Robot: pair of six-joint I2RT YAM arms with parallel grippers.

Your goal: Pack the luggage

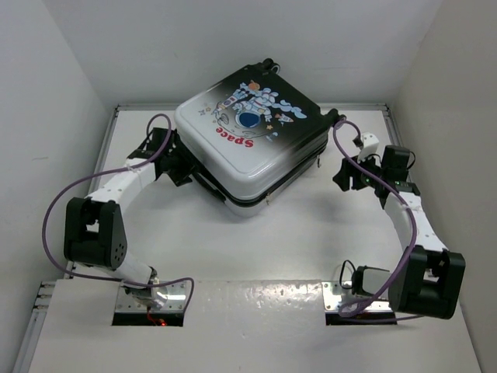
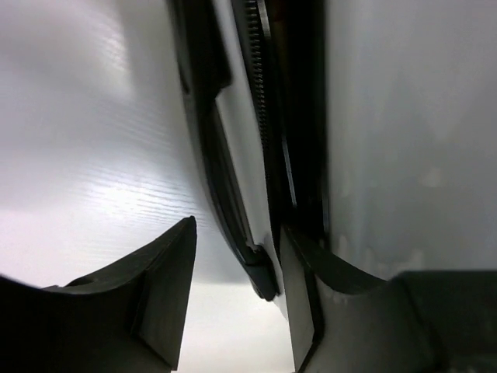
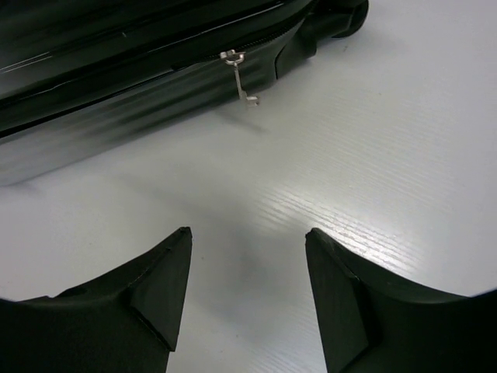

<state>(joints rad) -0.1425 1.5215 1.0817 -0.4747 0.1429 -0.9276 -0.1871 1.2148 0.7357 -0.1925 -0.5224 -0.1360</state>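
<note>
The luggage (image 1: 248,144) lies flat and closed in the middle of the table, with the astronaut print and red "Space" facing up. My left gripper (image 1: 183,166) is at its left side. In the left wrist view the left gripper (image 2: 237,225) stands open astride the dark zipper seam (image 2: 256,78), and its right finger (image 2: 311,295) lies close against the white shell (image 2: 404,124). A black tab (image 2: 264,284) hangs between the jaws. My right gripper (image 1: 347,176) hovers to the right of the case. It (image 3: 248,231) is open and empty over bare table, short of the dark luggage side (image 3: 116,62) and its silver zipper pull (image 3: 239,78).
White walls (image 1: 70,70) close in the table on the left, back and right. A black wheel (image 3: 342,15) sticks out at the case's corner. Purple cables (image 1: 54,210) loop off both arms. Metal base plates (image 1: 256,299) sit at the near edge.
</note>
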